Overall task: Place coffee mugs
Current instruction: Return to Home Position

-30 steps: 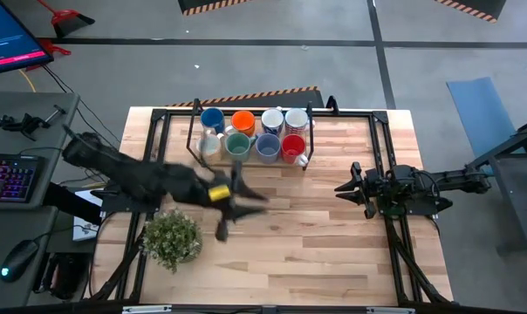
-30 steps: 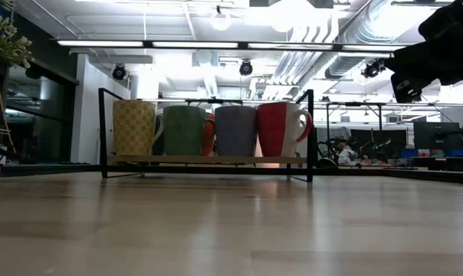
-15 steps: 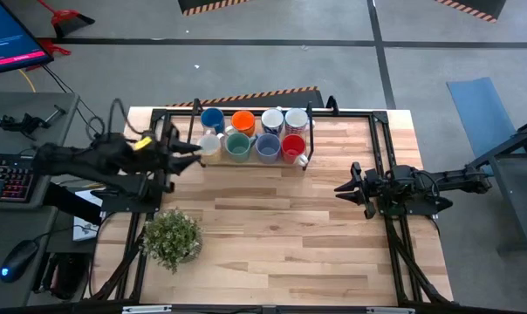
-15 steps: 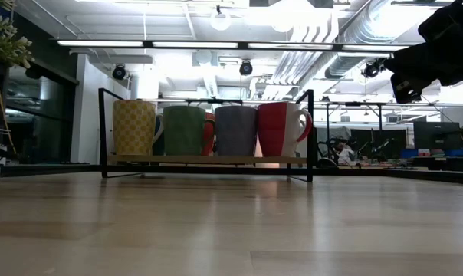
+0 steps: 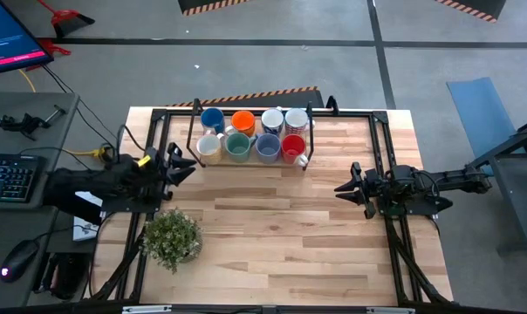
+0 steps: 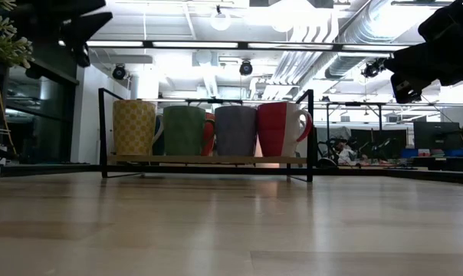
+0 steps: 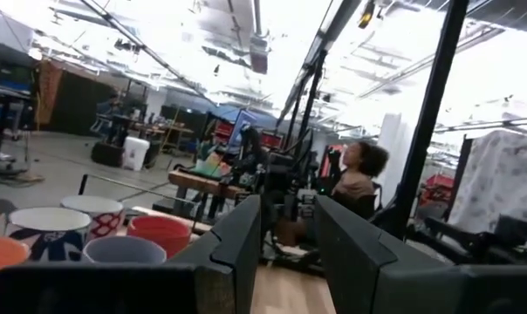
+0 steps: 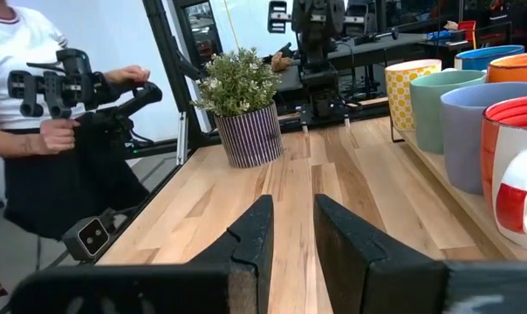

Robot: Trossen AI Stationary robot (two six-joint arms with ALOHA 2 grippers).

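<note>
One wide wooden bench (image 5: 272, 235) across the middle of the high view. At its upper centre, a black wire shelf (image 6: 208, 159), long axis running left to right across the frame.

Two dark arms at the bench's side edges. Left end effector (image 5: 187, 163) at middle left, fingers apart with nothing between them, tips aimed right, just below and left of the shelf's left end. Right end effector (image 5: 344, 187) at middle right, fingers likewise apart and empty, tips aimed left, well apart from the shelf and to its lower right. Nearer of the two to the mugs: the left.

Potted plant (image 5: 171, 237) at lower left, below the left arm.

On the shelf, eight mugs in two rows of four.
- **Back row:** blue mug (image 5: 212, 119), orange mug (image 5: 243, 121), blue-patterned white mug (image 5: 272, 119), red-patterned white mug (image 5: 297, 118).
- **Front row:** cream-yellow mug (image 5: 208, 145), green mug (image 5: 238, 145), slate-blue mug (image 5: 267, 146), red mug (image 5: 292, 146).

Judged from this, placing done, nothing left to fetch. For the move home, enough to draw the left end effector toward the bench's front and slightly right, away from the shelf's end, clear of the cream-yellow mug closest to it.
</note>
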